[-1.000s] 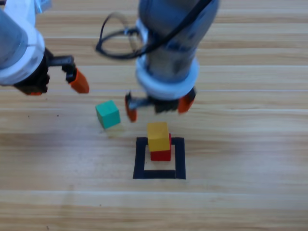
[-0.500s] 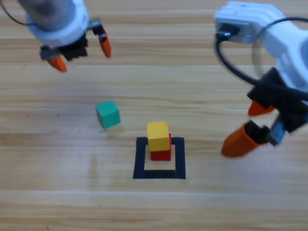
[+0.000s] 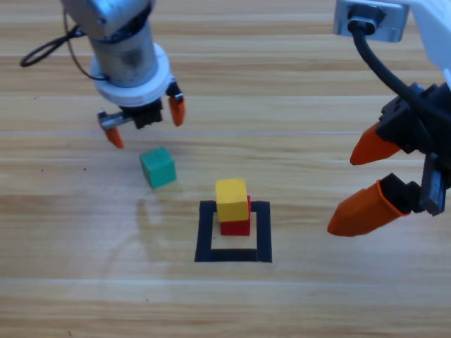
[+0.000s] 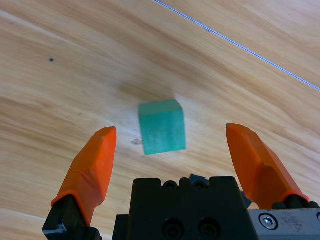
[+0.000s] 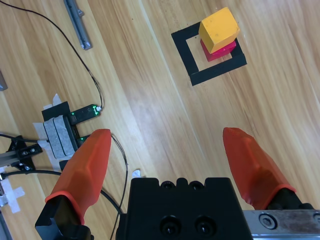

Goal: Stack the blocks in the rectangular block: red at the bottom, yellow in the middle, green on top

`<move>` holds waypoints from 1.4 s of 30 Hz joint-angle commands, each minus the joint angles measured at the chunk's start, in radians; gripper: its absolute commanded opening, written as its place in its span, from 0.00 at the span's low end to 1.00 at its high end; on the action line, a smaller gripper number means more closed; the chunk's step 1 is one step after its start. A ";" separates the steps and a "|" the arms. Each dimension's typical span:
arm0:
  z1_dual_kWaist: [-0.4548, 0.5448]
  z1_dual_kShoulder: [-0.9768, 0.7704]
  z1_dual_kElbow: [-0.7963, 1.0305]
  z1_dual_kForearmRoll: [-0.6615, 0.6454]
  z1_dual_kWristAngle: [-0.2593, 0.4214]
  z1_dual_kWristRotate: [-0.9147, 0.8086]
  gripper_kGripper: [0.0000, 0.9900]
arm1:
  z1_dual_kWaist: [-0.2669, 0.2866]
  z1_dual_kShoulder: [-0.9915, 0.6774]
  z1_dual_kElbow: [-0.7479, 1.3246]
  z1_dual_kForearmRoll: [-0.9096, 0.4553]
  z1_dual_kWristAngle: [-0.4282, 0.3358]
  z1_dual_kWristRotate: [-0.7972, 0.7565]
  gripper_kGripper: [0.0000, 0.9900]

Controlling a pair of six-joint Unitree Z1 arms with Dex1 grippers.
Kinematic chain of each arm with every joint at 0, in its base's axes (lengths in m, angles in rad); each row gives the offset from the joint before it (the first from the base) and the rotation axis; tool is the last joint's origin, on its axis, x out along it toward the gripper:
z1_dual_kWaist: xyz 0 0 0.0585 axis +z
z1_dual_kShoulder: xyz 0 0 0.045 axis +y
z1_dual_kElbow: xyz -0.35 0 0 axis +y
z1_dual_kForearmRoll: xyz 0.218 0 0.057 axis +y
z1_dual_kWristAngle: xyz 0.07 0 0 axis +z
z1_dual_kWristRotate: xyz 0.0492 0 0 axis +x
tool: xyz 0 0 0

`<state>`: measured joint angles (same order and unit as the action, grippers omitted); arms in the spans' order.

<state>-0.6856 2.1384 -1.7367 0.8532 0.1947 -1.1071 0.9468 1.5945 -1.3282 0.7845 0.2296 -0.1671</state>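
While wide open and empty, left tool (image 3: 146,121) just above green cube (image 3: 157,167).

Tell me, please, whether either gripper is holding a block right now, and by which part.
Nothing is held. The left gripper hangs open above the green cube; the right gripper is open and empty.

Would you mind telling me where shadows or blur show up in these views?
High view: a soft shadow lies on the wood below the green cube, and the right claw looms large and soft-edged. Left wrist view: the green cube looks slightly smeared, with a dim shadow above it. Right wrist view: the yellow cube is crisp.
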 commanded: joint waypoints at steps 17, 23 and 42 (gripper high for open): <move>-0.049 0.173 -0.009 0.006 -0.024 -0.023 0.94 | 0.018 -0.025 0.014 0.036 0.016 -0.042 1.00; -0.046 0.179 0.011 -0.008 -0.024 -0.031 0.94 | 0.024 -0.014 0.021 0.038 0.016 -0.049 1.00; -0.038 0.176 0.036 -0.034 -0.006 0.024 0.24 | 0.029 -0.007 0.018 0.044 0.016 -0.052 1.00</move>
<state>-0.7206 2.2688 -1.7045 0.8297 0.1783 -1.1211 0.9488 1.5937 -1.3282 0.8146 0.2297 -0.2141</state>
